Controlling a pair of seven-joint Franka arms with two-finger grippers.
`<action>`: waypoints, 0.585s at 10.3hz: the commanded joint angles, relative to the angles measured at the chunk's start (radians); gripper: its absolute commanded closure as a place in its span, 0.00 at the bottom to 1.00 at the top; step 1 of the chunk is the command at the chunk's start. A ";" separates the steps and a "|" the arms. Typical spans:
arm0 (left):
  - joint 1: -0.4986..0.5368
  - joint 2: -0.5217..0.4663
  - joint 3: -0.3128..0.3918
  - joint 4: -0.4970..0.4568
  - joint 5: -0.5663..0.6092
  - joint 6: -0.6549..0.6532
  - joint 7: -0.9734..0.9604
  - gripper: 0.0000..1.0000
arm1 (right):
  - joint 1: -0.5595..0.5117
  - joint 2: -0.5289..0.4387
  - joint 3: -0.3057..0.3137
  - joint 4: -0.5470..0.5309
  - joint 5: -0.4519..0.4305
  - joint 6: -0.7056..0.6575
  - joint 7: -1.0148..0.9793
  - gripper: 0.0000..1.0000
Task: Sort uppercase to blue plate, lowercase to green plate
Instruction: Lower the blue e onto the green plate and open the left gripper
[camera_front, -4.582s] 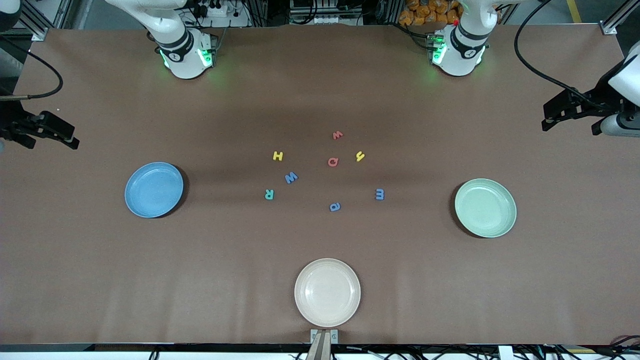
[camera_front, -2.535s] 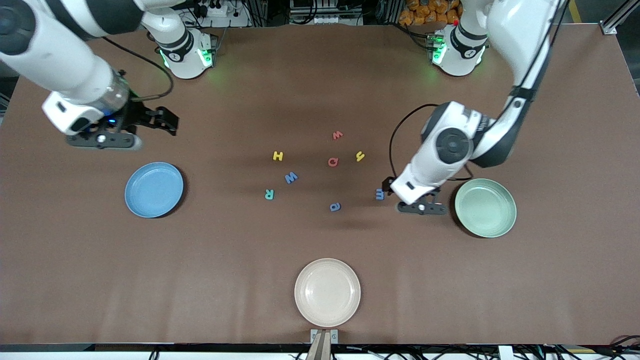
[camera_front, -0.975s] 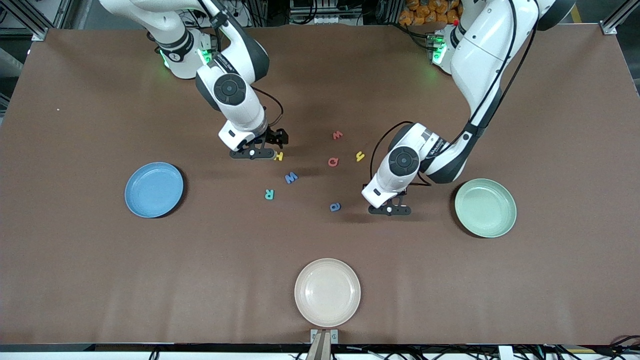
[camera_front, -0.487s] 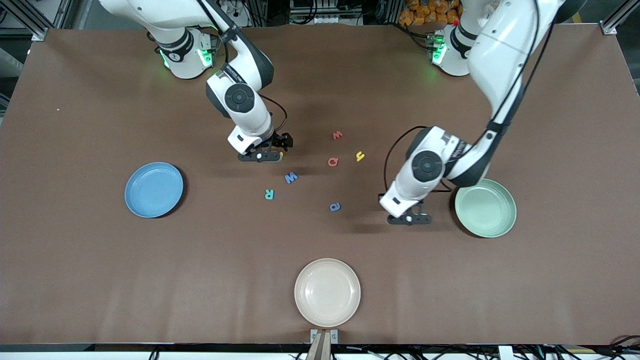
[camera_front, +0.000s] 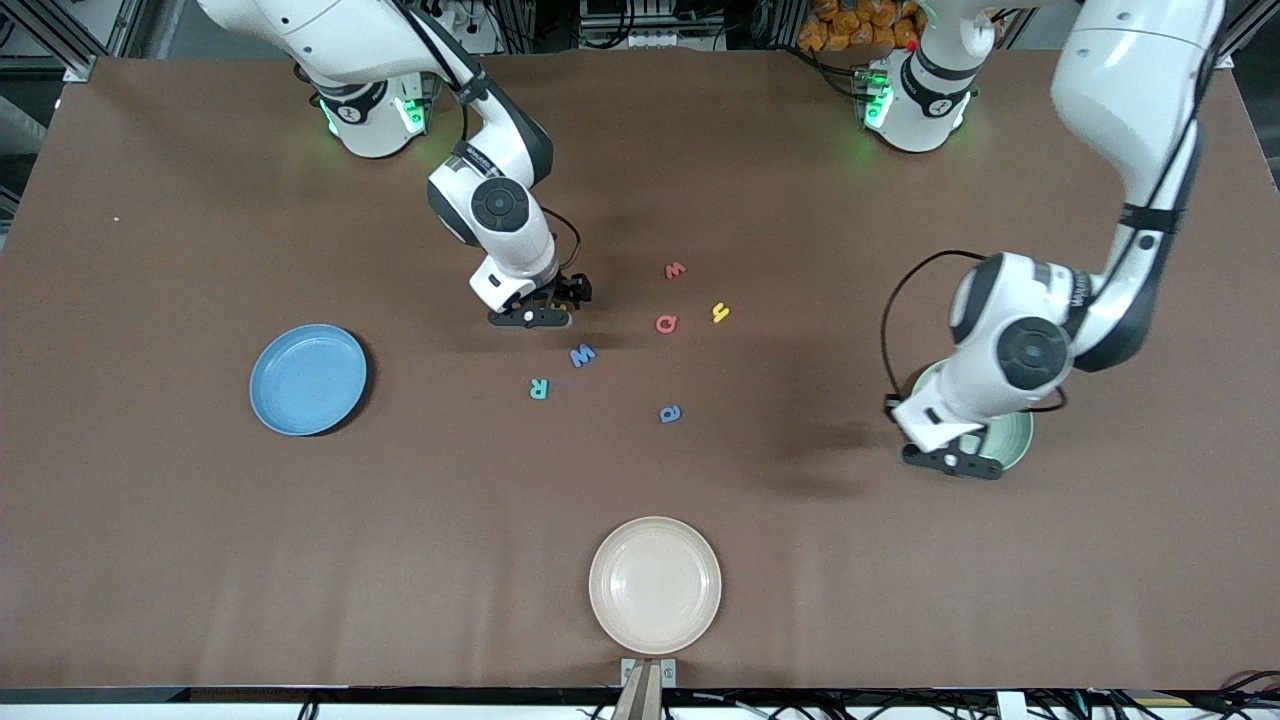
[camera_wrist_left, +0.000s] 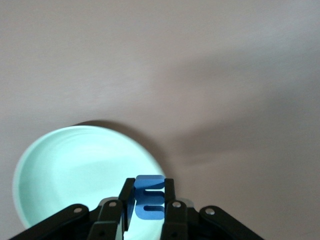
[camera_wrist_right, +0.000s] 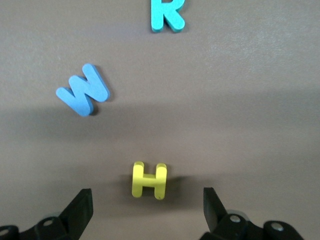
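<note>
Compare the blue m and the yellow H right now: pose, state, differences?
The blue m is pinched in the shut left end effector, up in the air over the green plate; the yellow H lies flat on the table, untouched, between the right end effector's open fingers. The m is lowercase, the H uppercase. Both are small foam letters.

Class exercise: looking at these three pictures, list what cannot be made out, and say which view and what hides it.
- Yellow H: in the front view the right gripper covers it.
- Green plate: front view, mostly under the left arm; left wrist view cuts its rim at the edge.
- Blue m: front view, hidden under the left gripper; in the wrist view the fingers cover its sides.
- Right gripper's rear parts: right wrist view, cut off by the picture's edge.
</note>
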 joint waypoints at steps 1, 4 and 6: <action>0.017 0.029 0.065 -0.007 0.020 0.014 0.107 1.00 | 0.002 0.020 -0.001 0.003 -0.030 0.024 0.050 0.05; 0.031 0.048 0.091 -0.042 0.007 0.022 0.092 0.72 | 0.002 0.042 -0.001 0.003 -0.030 0.047 0.052 0.10; 0.029 0.024 0.091 -0.065 0.005 0.011 0.087 0.00 | 0.002 0.051 -0.002 0.002 -0.030 0.060 0.052 0.11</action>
